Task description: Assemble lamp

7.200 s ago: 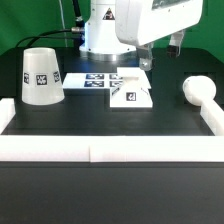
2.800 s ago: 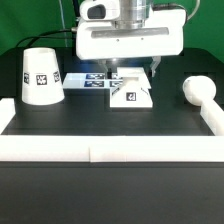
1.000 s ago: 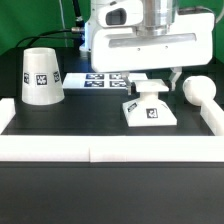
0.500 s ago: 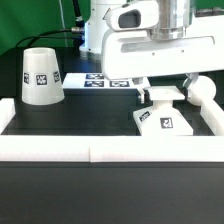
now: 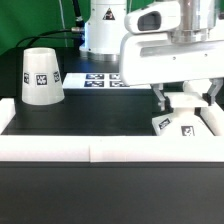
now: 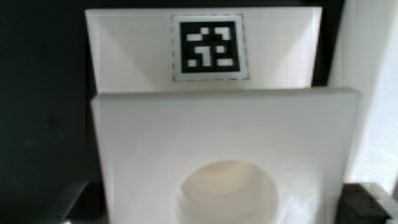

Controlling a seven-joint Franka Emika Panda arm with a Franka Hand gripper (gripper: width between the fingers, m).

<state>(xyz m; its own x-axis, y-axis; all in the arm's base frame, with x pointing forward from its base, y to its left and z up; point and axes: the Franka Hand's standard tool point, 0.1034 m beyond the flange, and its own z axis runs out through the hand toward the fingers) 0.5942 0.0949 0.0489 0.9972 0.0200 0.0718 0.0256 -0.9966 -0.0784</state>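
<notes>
My gripper [image 5: 185,100] is shut on the white square lamp base [image 5: 183,123] and holds it low at the exterior view's right, by the front right corner of the rails. The base's tag [image 5: 186,127] faces the camera. In the wrist view the base [image 6: 214,120] fills the frame, with its tag [image 6: 210,47] and round socket [image 6: 228,195]; dark fingers [image 6: 64,204] sit at both its sides. The cone shade [image 5: 40,76] stands at the left. The bulb is hidden behind my gripper.
White border rails run along the front [image 5: 90,150] and the right side [image 5: 214,118]. The marker board [image 5: 100,79] lies at the back by the arm's pedestal [image 5: 98,35].
My gripper has slid the lamp base from the middle of the table toward the exterior view's right and front, up to the right corner. The shade has not moved.
</notes>
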